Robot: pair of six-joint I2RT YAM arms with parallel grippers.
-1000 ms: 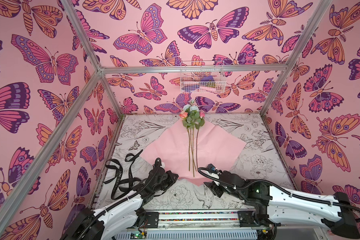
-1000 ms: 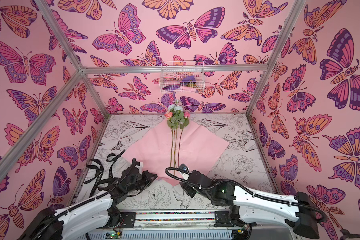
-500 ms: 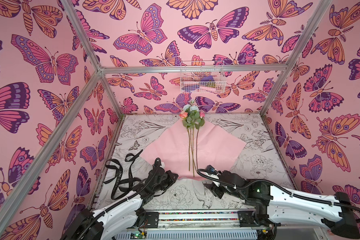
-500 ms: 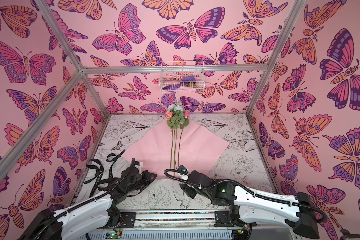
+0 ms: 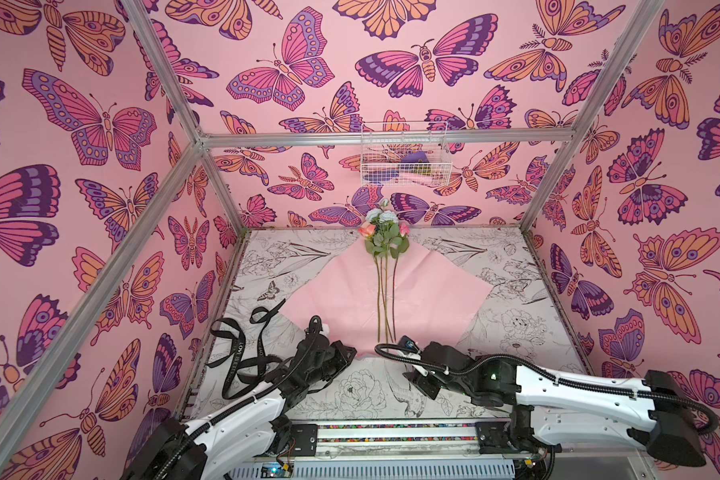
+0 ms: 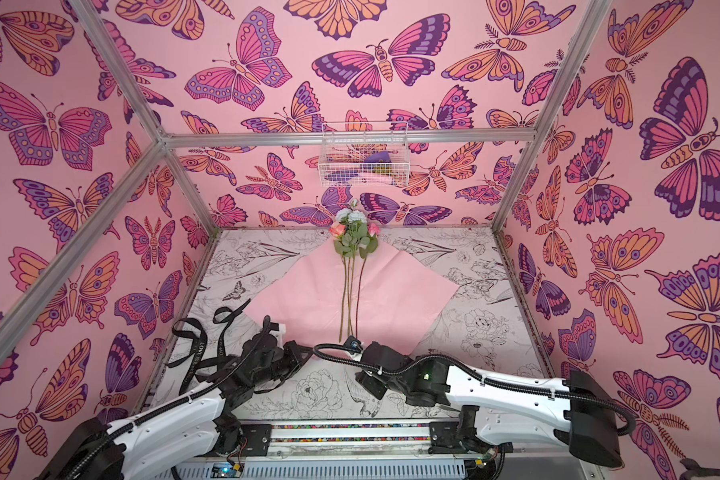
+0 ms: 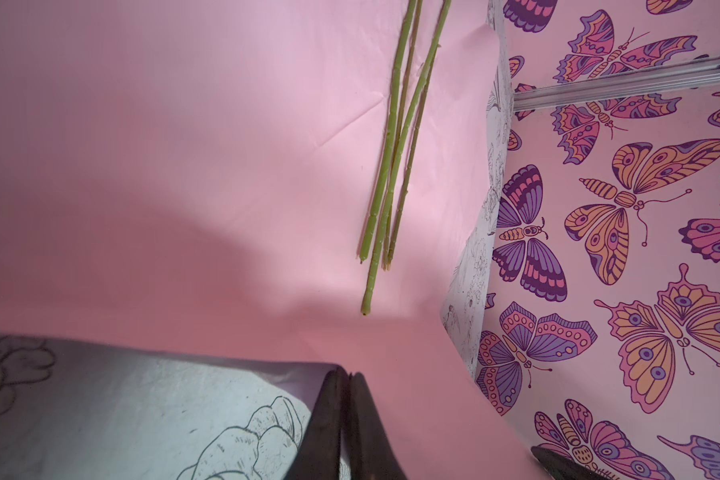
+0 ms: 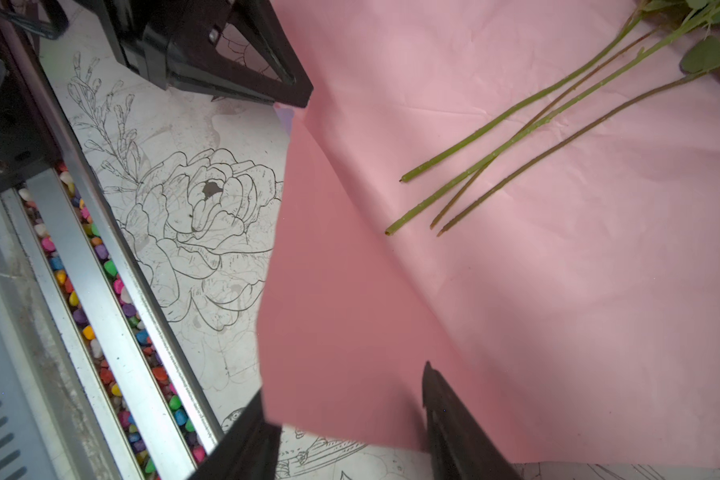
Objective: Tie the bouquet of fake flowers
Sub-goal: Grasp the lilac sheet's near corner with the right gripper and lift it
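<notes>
The bouquet of fake flowers (image 5: 385,232) (image 6: 354,235) lies on a pink wrapping paper (image 5: 433,299) (image 6: 391,291), with coral and pale blooms at the far end. Its thin green stems (image 7: 391,166) (image 8: 516,137) point toward me. My left gripper (image 7: 348,376) (image 5: 353,352) is shut on the paper's near left edge, lifting it so the lilac underside shows. My right gripper (image 8: 346,399) (image 5: 414,374) is open at the paper's near corner. One finger is under the sheet and the other is over it.
A long black ribbon (image 5: 242,357) (image 6: 200,353) lies tangled at the near left beside the left arm. A white wire basket (image 5: 404,160) hangs on the back wall. A metal rail with coloured beads (image 8: 100,291) runs along the front edge. The table carries printed flower drawings (image 8: 208,216).
The right gripper has shifted slightly at the paper's near corner. The left arm and flowers look unmoved, but the paper's near corner has folded up.
</notes>
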